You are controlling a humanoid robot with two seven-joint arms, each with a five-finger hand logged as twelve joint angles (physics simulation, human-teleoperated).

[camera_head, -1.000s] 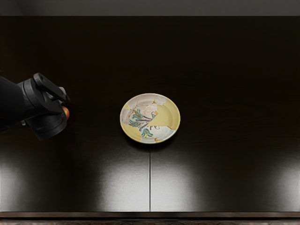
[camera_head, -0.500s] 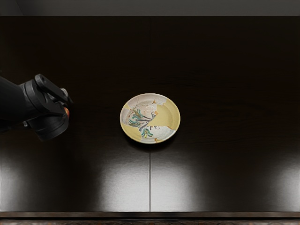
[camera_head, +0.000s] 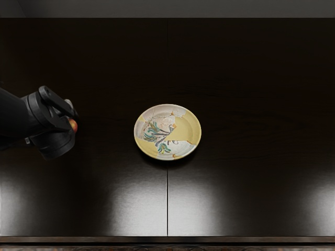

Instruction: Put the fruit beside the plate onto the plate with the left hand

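A yellow and white plate (camera_head: 167,131) with a painted blue-green pattern lies at the table's middle. My left hand (camera_head: 55,125), black, comes in from the left edge and sits well to the left of the plate. It covers a small orange-red fruit (camera_head: 74,125), of which only a sliver shows at the hand's right edge. The hand hides how it stands around the fruit and whether the fruit rests on the table. The plate holds nothing. No right arm shows.
The dark glossy table (camera_head: 235,172) reaches the near edge at the bottom and a grey wall at the top. A thin seam (camera_head: 167,204) runs down the tabletop's middle under the plate.
The left hand has shifted a few pixels to the left and down. The fruit's sliver stays at the hand's right edge, and the plate has not moved.
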